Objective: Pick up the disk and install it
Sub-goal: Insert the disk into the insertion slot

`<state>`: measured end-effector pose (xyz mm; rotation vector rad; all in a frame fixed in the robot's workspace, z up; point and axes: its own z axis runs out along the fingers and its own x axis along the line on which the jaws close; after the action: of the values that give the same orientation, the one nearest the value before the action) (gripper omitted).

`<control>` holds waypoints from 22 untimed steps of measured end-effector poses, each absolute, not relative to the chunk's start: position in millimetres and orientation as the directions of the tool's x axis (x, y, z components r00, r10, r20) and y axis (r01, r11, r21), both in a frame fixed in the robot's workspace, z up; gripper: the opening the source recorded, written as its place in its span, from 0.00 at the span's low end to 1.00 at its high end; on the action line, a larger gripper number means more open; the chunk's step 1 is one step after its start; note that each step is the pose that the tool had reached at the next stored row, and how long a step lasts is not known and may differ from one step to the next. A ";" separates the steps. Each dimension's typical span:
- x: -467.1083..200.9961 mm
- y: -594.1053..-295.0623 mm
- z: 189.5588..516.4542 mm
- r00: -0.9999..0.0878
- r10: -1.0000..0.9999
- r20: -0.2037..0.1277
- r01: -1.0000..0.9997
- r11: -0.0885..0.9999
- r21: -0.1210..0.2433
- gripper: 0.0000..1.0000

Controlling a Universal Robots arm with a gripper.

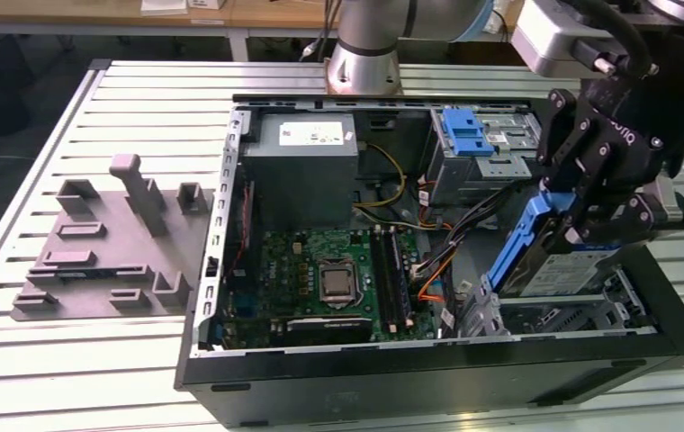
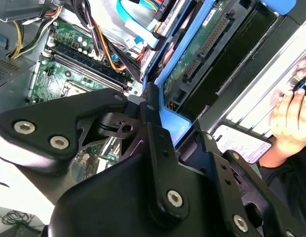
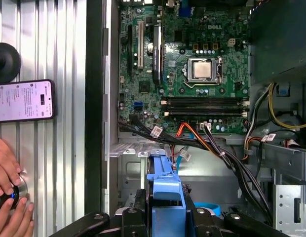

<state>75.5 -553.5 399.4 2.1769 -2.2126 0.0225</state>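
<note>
The disk (image 1: pixel 549 263), a silver drive in a blue carrier bracket, hangs tilted on edge over the metal bay (image 1: pixel 571 317) at the corner of the open computer case on the exterior view's right. My gripper (image 1: pixel 607 225) is shut on it from above. The second wrist view shows the black fingers (image 2: pixel 154 116) clamping the blue bracket (image 2: pixel 173 124), with the drive's green circuit side (image 2: pixel 202 49) beyond. In the first wrist view the blue carrier (image 3: pixel 165 190) stands between the fingers, above the bay floor (image 3: pixel 131 170).
The case holds a green motherboard (image 1: pixel 330 274), cable bundles (image 3: pixel 212 148) close to the disk, and a drive cage with a blue latch (image 1: pixel 468 135). A grey moulded holder (image 1: pixel 114 243) lies on the slatted table. A person's hand (image 3: pixel 7 197) and a phone (image 3: pixel 24 100) sit beside the case.
</note>
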 end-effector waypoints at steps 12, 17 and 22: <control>75.5 -553.7 386.7 -0.016 -0.999 0.037 -1.000 0.017 0.016 0.36; 75.5 -553.7 382.2 -0.016 -0.999 0.037 -1.000 0.017 0.016 0.36; 75.5 -553.7 382.0 -0.016 -0.999 0.037 -1.000 0.017 0.016 0.36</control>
<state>75.5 -553.7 382.0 2.1769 -2.2125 0.0225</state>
